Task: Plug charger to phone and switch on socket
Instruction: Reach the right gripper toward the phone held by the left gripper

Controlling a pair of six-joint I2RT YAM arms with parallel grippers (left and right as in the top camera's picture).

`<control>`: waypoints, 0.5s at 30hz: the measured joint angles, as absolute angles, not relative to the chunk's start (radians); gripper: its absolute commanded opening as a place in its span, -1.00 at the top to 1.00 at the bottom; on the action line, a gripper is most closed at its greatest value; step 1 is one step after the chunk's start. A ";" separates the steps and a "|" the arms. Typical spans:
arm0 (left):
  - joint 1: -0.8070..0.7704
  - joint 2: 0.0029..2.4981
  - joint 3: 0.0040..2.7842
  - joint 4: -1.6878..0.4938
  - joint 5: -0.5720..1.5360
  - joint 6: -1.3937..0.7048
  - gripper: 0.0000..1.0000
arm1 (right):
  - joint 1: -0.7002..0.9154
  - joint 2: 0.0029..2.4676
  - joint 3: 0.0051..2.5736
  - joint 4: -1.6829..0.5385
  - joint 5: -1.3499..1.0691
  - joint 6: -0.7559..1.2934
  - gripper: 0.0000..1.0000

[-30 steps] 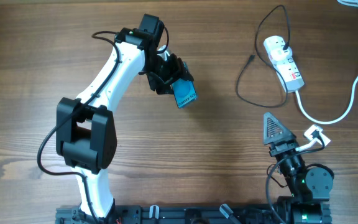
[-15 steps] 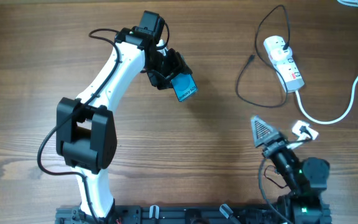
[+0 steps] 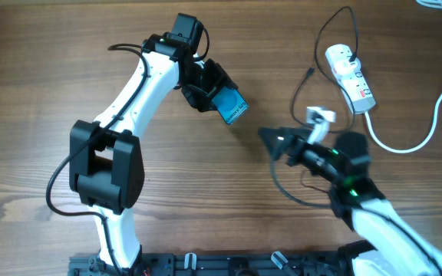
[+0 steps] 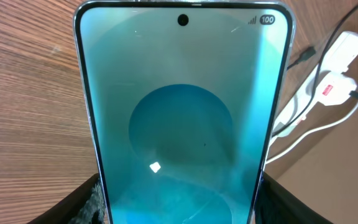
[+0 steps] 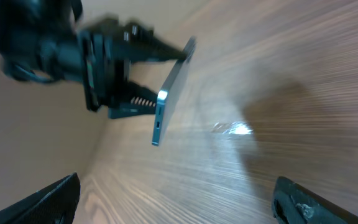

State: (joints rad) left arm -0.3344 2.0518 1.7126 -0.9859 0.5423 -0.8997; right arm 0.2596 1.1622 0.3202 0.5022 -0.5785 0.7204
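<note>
My left gripper is shut on the phone, a teal-screened smartphone held above the table at centre left. The phone fills the left wrist view, gripped at its lower end by the left gripper. My right gripper is open and empty, pointing left at the phone with a gap between them. In the right wrist view the phone is edge-on ahead of the wide-open right gripper. The socket lies at back right. The charger's white adapter sits on it, and its black cable's tip lies loose on the table.
The socket's thick white cord loops off to the right and up past the table's edge. The charger's black cable loops on the table between the socket and my right arm. The socket shows at the right of the left wrist view.
My right arm has swung from the front right corner up and left to the table's middle, its open gripper now facing the phone. The left gripper has turned the phone slightly.
</note>
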 measured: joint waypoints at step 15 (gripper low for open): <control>-0.414 2.052 1.713 -0.981 0.576 -0.960 0.06 | 0.390 1.510 0.525 0.659 -0.395 0.719 -0.58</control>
